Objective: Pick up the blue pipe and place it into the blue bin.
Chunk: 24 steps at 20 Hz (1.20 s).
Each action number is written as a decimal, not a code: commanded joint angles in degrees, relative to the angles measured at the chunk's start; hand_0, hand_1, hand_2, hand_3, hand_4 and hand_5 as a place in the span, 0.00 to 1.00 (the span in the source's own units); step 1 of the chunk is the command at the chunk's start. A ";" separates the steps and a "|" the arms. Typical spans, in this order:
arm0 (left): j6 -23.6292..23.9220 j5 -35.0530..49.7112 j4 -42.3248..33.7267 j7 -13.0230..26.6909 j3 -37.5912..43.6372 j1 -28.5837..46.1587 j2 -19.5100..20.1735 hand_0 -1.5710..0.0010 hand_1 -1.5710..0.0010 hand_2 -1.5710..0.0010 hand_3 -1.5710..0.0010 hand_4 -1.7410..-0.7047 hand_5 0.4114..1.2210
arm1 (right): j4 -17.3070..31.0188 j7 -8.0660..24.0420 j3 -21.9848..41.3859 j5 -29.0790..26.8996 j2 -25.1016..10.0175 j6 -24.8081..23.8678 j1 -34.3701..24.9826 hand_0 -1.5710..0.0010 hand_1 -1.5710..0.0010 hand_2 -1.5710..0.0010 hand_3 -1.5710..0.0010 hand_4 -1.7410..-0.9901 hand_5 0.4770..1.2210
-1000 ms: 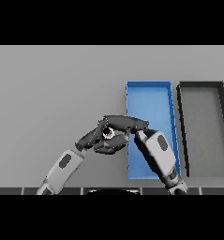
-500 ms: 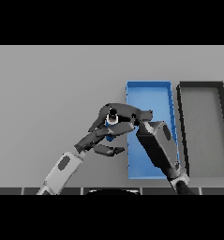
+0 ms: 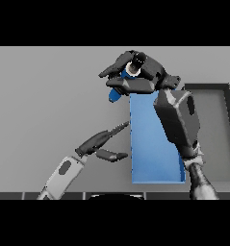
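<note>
So the right hand [image 3: 138,77] has its fingers curled round the blue pipe [image 3: 115,93], holding it up off the worktop [image 3: 49,96] near the far end of the blue bin [image 3: 152,144]. Only a short blue stub pokes out below the fingers on the side away from the bin, plus a pale ring-shaped end showing up top between the fingers.

The pipe looks like it hangs over the bin's far left corner rather than squarely over the inside, so the sensible move is probably to carry it a bit further over the blue floor, come down low, then let go. Dropping from up there risks it bouncing or clipping the rim.

The left hand [image 3: 99,144] sits near the bin's left wall with fingers straight and relaxed, holding nothing.

Hard to tell: most of the pipe is buried in the hand, so its length and tilt are guesswork. The right forearm covers much of the bin's right side. A dark bin [image 3: 217,144] beyond it is cut off at the edge.
</note>
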 commanded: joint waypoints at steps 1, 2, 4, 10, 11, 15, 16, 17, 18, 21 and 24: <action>0.21 -0.05 -0.47 0.03 -0.05 0.35 0.07 1.00 1.00 1.00 1.00 0.81 0.09 | 3.26 -0.28 -1.27 1.61 -1.19 -0.19 -1.33 0.00 0.00 0.00 0.00 0.32 1.00; -0.09 0.06 0.37 0.41 0.26 0.24 0.36 1.00 1.00 1.00 1.00 0.82 0.09 | 5.88 -1.18 -1.54 4.19 -1.71 0.51 -1.75 0.00 0.00 0.00 0.00 0.32 1.00; -0.18 0.68 0.08 0.30 0.61 0.14 0.26 1.00 1.00 1.00 1.00 0.82 0.09 | 11.18 -1.14 -3.53 6.85 -3.21 0.35 -2.05 0.00 0.00 0.00 0.00 0.32 1.00; -0.49 0.15 0.79 -0.44 0.74 0.24 0.98 1.00 1.00 1.00 1.00 0.83 0.09 | 22.96 -1.53 -6.20 15.53 -4.63 0.84 4.76 0.00 0.00 0.00 0.00 0.32 1.00; -0.41 0.39 -0.04 -0.55 0.96 0.26 1.22 1.00 1.00 1.00 1.00 0.83 0.09 | 24.73 -1.15 -6.49 16.89 -4.67 0.34 6.08 0.00 0.00 0.00 0.00 0.32 1.00; -0.40 0.53 -1.17 -0.40 0.60 0.95 1.32 1.00 1.00 1.00 1.00 0.84 0.09 | 24.02 2.82 -6.01 20.71 -4.46 -2.19 12.79 0.00 0.00 0.00 0.00 0.32 1.00; -0.39 0.40 -0.35 0.04 0.70 0.43 1.07 1.00 1.00 1.00 1.00 0.84 0.08 | 23.08 4.36 -5.88 21.50 -4.22 -3.52 14.59 0.00 0.00 0.00 0.00 0.32 1.00; -0.54 0.40 -0.63 -0.78 0.46 1.51 1.35 1.00 1.00 1.00 1.00 0.84 0.08 | 22.37 5.98 -5.71 22.24 -4.04 -4.82 16.47 0.00 0.00 0.00 0.00 0.32 1.00; -0.13 0.19 -0.11 0.07 0.42 0.70 0.53 1.00 1.00 1.00 1.00 0.83 0.08 | 22.66 6.83 -5.36 23.36 -3.95 -5.00 17.54 0.00 0.00 0.00 0.00 0.32 1.00; 0.00 -0.33 -0.42 0.15 0.08 0.62 0.57 1.00 1.00 1.00 1.00 0.83 0.08 | 25.80 6.83 -0.12 22.13 -6.82 -7.52 20.49 0.00 0.00 0.00 0.48 0.17 1.00; -0.15 0.26 -0.36 0.46 0.55 0.25 0.58 1.00 1.00 1.00 1.00 0.83 0.09 | 29.85 6.83 8.31 17.04 -10.85 -10.43 20.88 0.00 0.00 0.00 0.49 0.17 0.97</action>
